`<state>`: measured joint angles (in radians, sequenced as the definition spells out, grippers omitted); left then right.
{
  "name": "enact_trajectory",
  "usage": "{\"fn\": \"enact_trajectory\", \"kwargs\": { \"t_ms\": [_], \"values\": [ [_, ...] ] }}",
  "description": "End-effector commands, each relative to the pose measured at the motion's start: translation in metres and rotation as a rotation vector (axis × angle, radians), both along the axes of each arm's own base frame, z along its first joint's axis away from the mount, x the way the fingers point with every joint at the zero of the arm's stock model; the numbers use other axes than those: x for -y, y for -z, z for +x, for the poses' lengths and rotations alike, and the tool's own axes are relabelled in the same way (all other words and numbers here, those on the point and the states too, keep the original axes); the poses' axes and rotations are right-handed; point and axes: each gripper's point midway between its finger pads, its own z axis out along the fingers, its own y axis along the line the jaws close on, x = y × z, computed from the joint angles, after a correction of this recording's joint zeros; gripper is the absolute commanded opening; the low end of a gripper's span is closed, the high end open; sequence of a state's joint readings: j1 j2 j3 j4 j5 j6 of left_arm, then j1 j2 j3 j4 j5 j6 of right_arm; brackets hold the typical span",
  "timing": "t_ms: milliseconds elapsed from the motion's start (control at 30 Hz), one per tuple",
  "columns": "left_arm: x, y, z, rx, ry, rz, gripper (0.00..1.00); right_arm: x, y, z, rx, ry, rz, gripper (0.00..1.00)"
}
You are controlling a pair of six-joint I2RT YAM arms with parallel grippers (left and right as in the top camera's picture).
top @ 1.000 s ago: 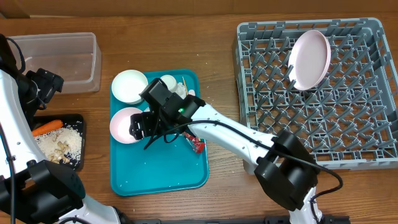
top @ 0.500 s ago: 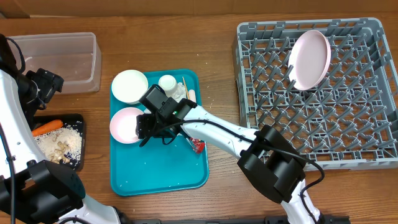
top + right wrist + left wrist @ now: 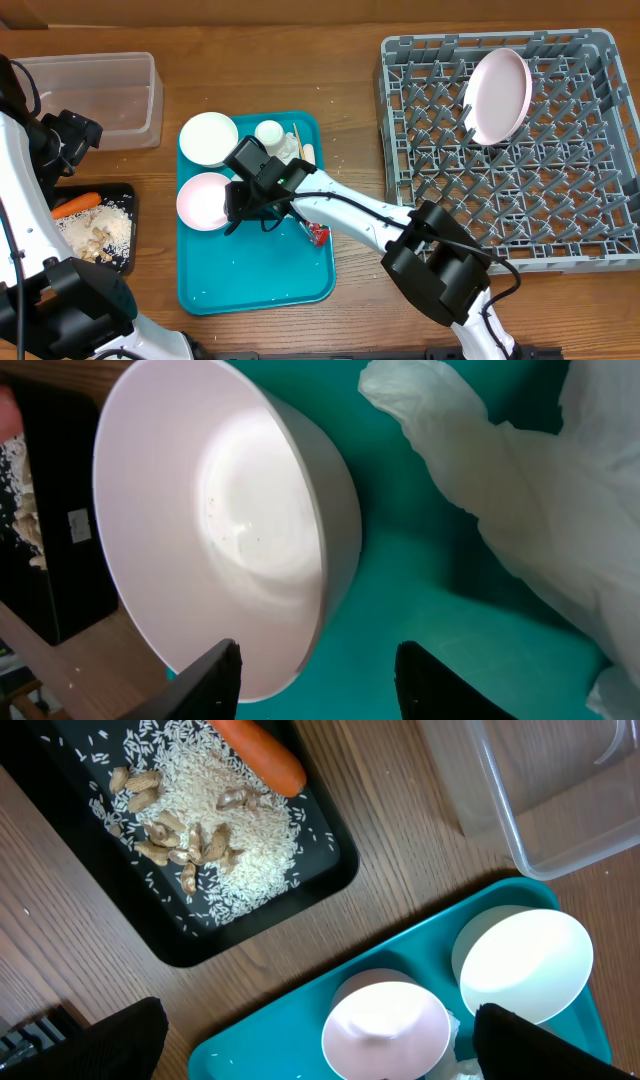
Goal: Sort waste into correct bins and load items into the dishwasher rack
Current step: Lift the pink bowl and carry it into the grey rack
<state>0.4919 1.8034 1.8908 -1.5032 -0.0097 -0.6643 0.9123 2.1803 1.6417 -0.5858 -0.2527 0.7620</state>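
The pink bowl [image 3: 203,200] sat on the teal tray [image 3: 260,280]. The right pincer [image 3: 318,660] had narrowed astride its rim, not yet clamped, so a lift toward the rack [image 3: 560,200] looked near. The left pincer [image 3: 318,1030] hung wide open, empty.

Robotics lab bench staged as a dish-return station: wooden table [image 3: 350,80], grey dishwasher rack [image 3: 560,190], teal tray [image 3: 260,280], two white robot arms [image 3: 360,212].
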Motion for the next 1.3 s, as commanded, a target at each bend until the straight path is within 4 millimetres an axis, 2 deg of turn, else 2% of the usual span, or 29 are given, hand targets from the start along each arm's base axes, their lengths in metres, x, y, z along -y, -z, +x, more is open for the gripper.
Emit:
{"fn": "enact_trajectory", "kwargs": {
  "t_ms": [0, 133, 267, 467, 567, 733, 833, 900, 933, 967, 1000, 1033, 1133, 1200, 1233, 1267],
  "values": [
    [0.0, 0.004, -0.001, -0.01, -0.017, -0.015, 1.0, -0.003, 0.021, -0.009, -0.048, -0.025, -0.013, 0.52],
    [0.0, 0.004, -0.001, -0.01, -0.017, -0.015, 1.0, -0.002, 0.023, -0.008, -0.044, -0.029, -0.019, 0.5],
    [0.0, 0.004, -0.001, -0.01, -0.016, -0.015, 1.0, -0.003, 0.021, -0.008, -0.031, -0.047, -0.016, 0.4],
    [0.0, 0.004, -0.001, -0.01, -0.016, -0.015, 1.0, 0.008, 0.01, -0.001, 0.002, -0.053, -0.092, 0.12],
    [0.0, 0.004, -0.001, -0.01, -0.016, -0.015, 1.0, 0.017, 0.003, 0.004, 0.022, -0.037, -0.153, 0.07],
    [0.0, 0.004, -0.001, -0.01, -0.016, -0.015, 1.0, 0.029, -0.025, 0.014, 0.091, -0.055, -0.228, 0.04],
    [0.0, 0.004, -0.001, -0.01, -0.016, -0.015, 1.0, 0.039, -0.058, 0.023, 0.155, -0.05, -0.267, 0.04],
    [0.0, 0.004, -0.001, -0.01, -0.017, -0.015, 1.0, 0.057, -0.087, 0.035, 0.22, -0.002, -0.324, 0.04],
    [0.0, 0.004, -0.001, -0.01, -0.016, -0.015, 1.0, 0.077, -0.106, 0.045, 0.27, 0.043, -0.38, 0.04],
    [0.0, 0.004, -0.001, -0.01, -0.017, -0.015, 1.0, 0.089, -0.118, 0.051, 0.298, 0.069, -0.412, 0.04],
    [0.0, 0.004, -0.001, -0.01, -0.016, -0.015, 1.0, 0.116, -0.142, 0.061, 0.354, 0.127, -0.477, 0.04],
    [0.0, 0.004, -0.001, -0.01, -0.016, -0.015, 1.0, 0.135, -0.156, 0.067, 0.386, 0.165, -0.515, 0.04],
    [0.0, 0.004, -0.001, -0.01, -0.016, -0.015, 1.0, 0.187, -0.189, 0.079, 0.451, 0.265, -0.614, 0.04],
    [0.0, 0.004, -0.001, -0.01, -0.016, -0.015, 1.0, 0.236, -0.211, 0.083, 0.463, 0.352, -0.695, 0.04],
    [0.0, 0.004, -0.001, -0.01, -0.016, -0.015, 1.0, 0.283, -0.229, 0.082, 0.45, 0.429, -0.759, 0.04],
    [0.0, 0.004, -0.001, -0.01, -0.016, -0.015, 1.0, 0.299, -0.234, 0.082, 0.442, 0.455, -0.78, 0.04]
  ]
}}
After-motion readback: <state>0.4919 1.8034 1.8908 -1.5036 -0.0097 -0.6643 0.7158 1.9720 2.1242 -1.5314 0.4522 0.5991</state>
